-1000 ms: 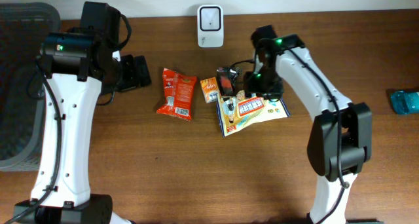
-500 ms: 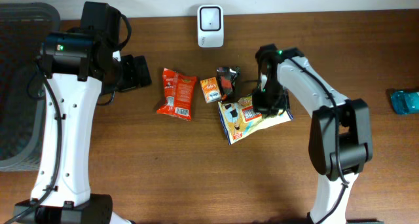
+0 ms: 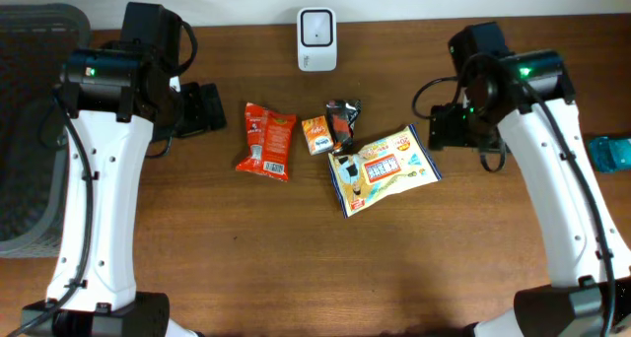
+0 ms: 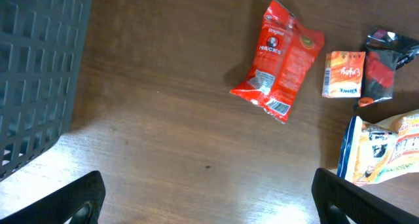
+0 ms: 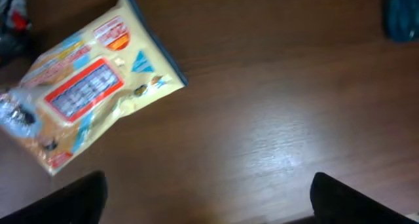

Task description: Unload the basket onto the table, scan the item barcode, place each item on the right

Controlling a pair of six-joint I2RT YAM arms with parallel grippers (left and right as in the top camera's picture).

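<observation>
Two robot arms hover over a brown wooden table (image 3: 296, 268) strewn with snacks. The right gripper (image 5: 209, 201) hangs with its fingers spread wide and nothing between them, above bare wood just to the right of a yellow snack bag (image 3: 383, 168). The bag lies flat and printed side up near the middle of the table, tilted with its right end higher, and no gripper touches it. The left gripper (image 4: 209, 203) is likewise spread wide and empty, above the left part of the table. To its right lies a red packet (image 3: 266, 140). Between that packet and the yellow bag sit a small orange box (image 3: 315, 135) and a dark wrapper (image 3: 342, 118), side by side, the wrapper touching the bag's upper left corner. A white scanner (image 3: 316, 27) stands at the table's far edge, well apart from the bag. A dark basket (image 3: 25, 81) sits at the far left, and a teal object (image 3: 611, 152) shows at the right edge.
</observation>
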